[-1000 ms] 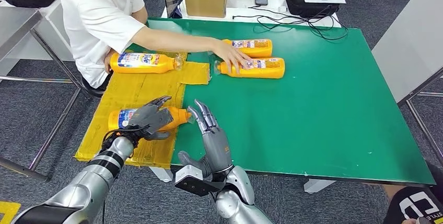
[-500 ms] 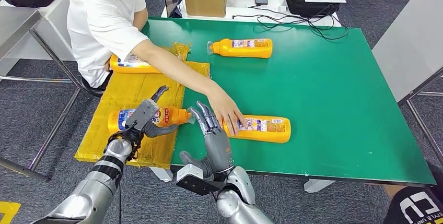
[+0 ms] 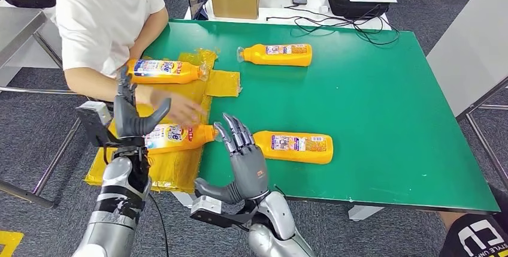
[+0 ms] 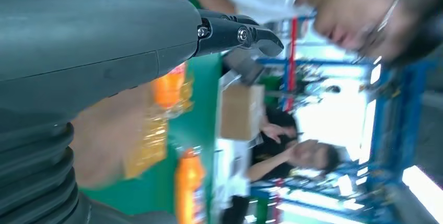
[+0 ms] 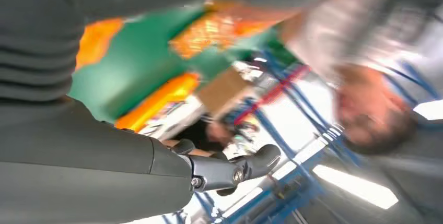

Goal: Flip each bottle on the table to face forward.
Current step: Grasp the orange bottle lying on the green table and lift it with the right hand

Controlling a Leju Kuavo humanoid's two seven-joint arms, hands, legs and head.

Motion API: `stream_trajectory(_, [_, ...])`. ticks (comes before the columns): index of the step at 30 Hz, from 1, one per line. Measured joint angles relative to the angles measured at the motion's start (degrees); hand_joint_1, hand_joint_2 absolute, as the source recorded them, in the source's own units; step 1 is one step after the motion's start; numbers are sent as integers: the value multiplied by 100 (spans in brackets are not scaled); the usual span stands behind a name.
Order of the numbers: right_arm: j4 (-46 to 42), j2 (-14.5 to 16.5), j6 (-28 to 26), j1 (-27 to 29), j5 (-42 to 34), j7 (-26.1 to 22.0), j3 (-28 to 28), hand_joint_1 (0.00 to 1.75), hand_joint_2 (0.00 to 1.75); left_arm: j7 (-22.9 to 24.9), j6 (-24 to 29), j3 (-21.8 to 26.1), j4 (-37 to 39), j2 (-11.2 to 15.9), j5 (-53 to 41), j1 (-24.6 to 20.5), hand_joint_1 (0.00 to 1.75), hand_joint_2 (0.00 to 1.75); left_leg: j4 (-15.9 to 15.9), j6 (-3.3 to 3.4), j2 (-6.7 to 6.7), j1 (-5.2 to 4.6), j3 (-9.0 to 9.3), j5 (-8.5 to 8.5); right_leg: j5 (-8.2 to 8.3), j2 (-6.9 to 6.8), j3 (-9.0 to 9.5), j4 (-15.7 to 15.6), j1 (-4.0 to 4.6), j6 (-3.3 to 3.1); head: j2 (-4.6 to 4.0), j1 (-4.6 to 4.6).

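1. Head view: I see my left robot hand (image 3: 129,113) raised above the yellow mat (image 3: 157,105), fingers spread apart and holding nothing, thumb out toward the person's hand (image 3: 174,106).
2. Just behind and below that robot hand lies a bottle (image 3: 171,137) on its side on the mat, cap pointing toward my right robot hand (image 3: 242,158).
3. My right robot hand stands upright at the near edge of the green table (image 3: 383,89), fingers extended and slightly apart, gripping nothing. Its fingertips sit between the cap of the mat bottle and the neck of a second bottle (image 3: 293,147), which lies just to its right on the green surface.
4. Beyond the left robot hand a third bottle (image 3: 165,71) lies on the mat near the person (image 3: 99,20); a fourth bottle (image 3: 277,54) lies well beyond the right robot hand.
5. Left wrist view: the left robot hand's fingers (image 4: 235,33) point out over blurred orange bottles; nothing is held.
6. Right wrist view: heavily blurred; the fingers (image 5: 230,169) are extended, holding nothing, with the green table and an orange bottle past them.
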Motion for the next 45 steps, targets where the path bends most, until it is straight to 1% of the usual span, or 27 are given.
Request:
stream_trajectory(2, [-34, -151, 303, 20, 620, 776, 10, 0, 175, -4, 1, 89, -421, -24, 88, 234, 0, 175, 0, 0, 0, 0, -1, 0, -1, 0, -1, -1, -1, 0, 0, 1])
stream_trajectory(3, [-26, -231, 362, 28, 787, 1001, 7, 0, 175, -12, 8, 129, -614, -34, 78, 346, 0, 175, 0, 0, -1, -1, -3, 0, -1, -1, -2, -1, -2, 1, 0, 1])
stream_trajectory(6, [-2, -416, 421, 41, 1044, 1322, -28, 0, 175, -99, 202, 205, -1099, -59, -151, 620, 0, 175, 1, 1, -3, -3, -7, 0, -1, -2, -2, -2, -4, 3, 0, 2])
stream_trajectory(9, [-2, -572, 793, 42, 1318, 1691, -52, 0, 175, -197, 493, 239, -1478, -104, -398, 809, 0, 175, 1, 2, -2, -5, -7, 0, 0, -2, -2, -3, -5, 4, 0, 1])
stream_trajectory(11, [-1, -683, 984, 42, 1446, 1891, -86, 0, 175, -191, 554, 256, -1694, -125, -429, 921, 0, 175, 1, 2, -3, -5, -7, 0, 0, -3, -2, -3, -5, 4, 0, 1])
stream_trajectory(17, [22, -882, 1023, 9, 1697, 2100, -198, 0, 175, -110, 472, 287, -2007, -168, -408, 1061, 0, 175, 1, 2, -3, -4, -6, 0, 0, -2, -2, -2, -3, 4, 0, 1])
stream_trajectory(23, [355, -897, 991, -238, 1766, 2296, -326, 0, 175, -74, 349, 291, -2022, -208, -342, 1089, 0, 175, 1, 2, -2, -3, -6, 1, 0, -2, -2, -2, -3, 4, 0, 0])
stream_trajectory(28, [703, -923, 867, -383, 1970, 2576, -532, 0, 175, -73, 335, 291, -2022, -218, -342, 1124, 0, 175, 2, 2, -2, -4, -7, 1, 1, -3, -2, -2, -4, 4, 0, 0])
stream_trajectory(32, [907, -986, 843, -443, 1988, 2616, -756, 0, 175, -71, 292, 291, -2021, -218, -338, 1187, 0, 175, 2, 2, -2, -5, -7, 0, 1, -2, -2, -2, -5, 4, 0, 1])
stream_trajectory(36, [962, -1052, 882, -458, 2083, 2702, -949, 0, 175, -34, 224, 291, -2021, -218, -339, 1272, 0, 175, 2, 2, -2, -5, -7, -1, 0, -2, -3, -3, -4, 4, 0, 1])
stream_trajectory(45, [849, -1271, 1049, -401, 2502, 3103, -1282, 0, 175, 14, 208, 294, -2025, -218, -389, 1436, 0, 175, 2, 2, -2, -5, -7, 0, 1, -2, -3, -3, -4, 5, 0, 1])
